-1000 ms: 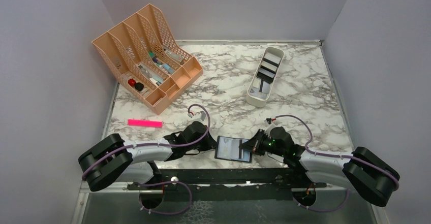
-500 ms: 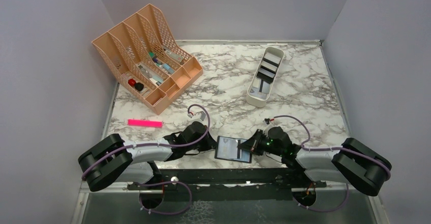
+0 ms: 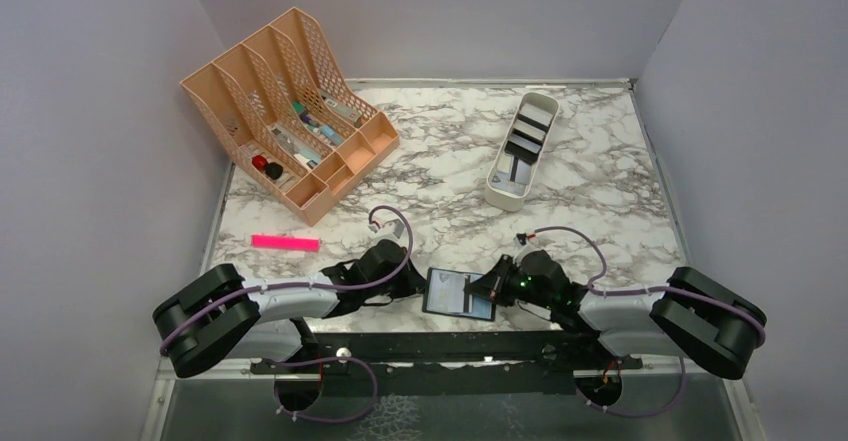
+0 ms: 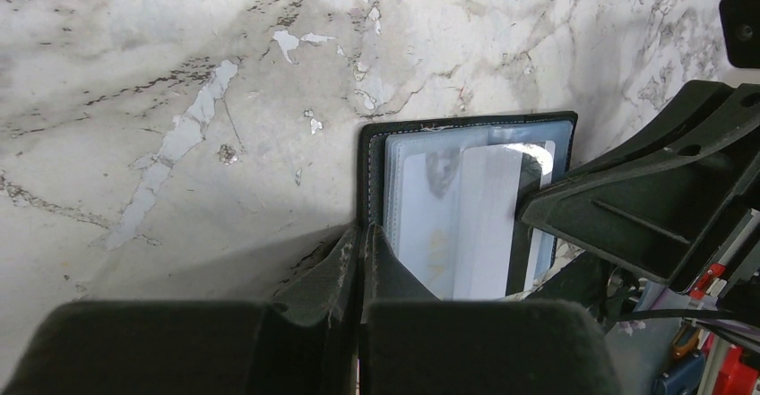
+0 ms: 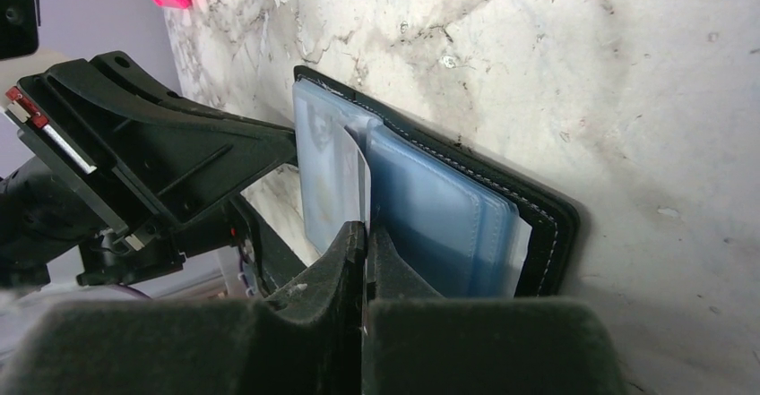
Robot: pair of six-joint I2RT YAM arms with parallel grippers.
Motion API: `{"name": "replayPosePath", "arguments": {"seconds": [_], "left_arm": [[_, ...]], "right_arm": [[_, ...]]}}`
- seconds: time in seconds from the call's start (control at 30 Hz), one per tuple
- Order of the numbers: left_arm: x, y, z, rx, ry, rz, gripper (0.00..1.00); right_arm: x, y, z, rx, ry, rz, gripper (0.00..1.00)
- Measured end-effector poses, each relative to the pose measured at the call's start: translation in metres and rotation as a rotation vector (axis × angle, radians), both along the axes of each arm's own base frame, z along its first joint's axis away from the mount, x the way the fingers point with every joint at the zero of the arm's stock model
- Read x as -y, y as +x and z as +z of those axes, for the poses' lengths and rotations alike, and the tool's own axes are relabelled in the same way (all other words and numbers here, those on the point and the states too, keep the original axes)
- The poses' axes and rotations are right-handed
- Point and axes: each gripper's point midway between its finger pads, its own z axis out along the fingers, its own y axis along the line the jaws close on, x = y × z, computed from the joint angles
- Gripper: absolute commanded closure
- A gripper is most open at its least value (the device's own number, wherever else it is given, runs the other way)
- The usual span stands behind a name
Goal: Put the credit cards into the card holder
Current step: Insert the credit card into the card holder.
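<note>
the left gripper (image 4: 360,256) is clamping the card holder's (image 4: 421,207) side at the tabletop's (image 4: 179,99) near edge while the right gripper (image 5: 366,234), pinching a white credit card (image 4: 488,225), is probably needing a straight, flat push into the sleeve (image 5: 439,220).

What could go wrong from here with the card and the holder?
1. The right gripper pinches the card by a thin edge; it may tilt and miss a sleeve.
2. The left gripper grips the holder only by its cover edge, so a push could shift it.
3. Both grippers are close and may bump.
</note>
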Motion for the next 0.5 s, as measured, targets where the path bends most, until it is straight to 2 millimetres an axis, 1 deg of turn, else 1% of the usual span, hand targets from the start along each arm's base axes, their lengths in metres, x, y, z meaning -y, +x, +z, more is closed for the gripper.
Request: {"name": "replayPosePath", "arguments": {"seconds": [0.13,0.3,0.37,0.5], "left_arm": [[0.000,-0.003,0.001,-0.003,-0.010,0.002,0.99],[-0.001,-0.003,0.001,-0.003,-0.023,0.003,0.99],[0.000,-0.003,0.000,-0.009,-0.045,0.007,0.99],[0.000,0.000,0.000,-0.022,-0.074,0.019,0.99]], "right_arm": [[-0.002,0.001,0.000,0.004,-0.005,-0.005,0.98],[-0.008,0.006,0.002,0.009,-0.011,-0.003,0.97],[-0.012,0.011,0.003,0.013,-0.022,-0.005,0.96],[-0.020,0.023,0.005,0.032,-0.061,-0.008,0.89]]}}
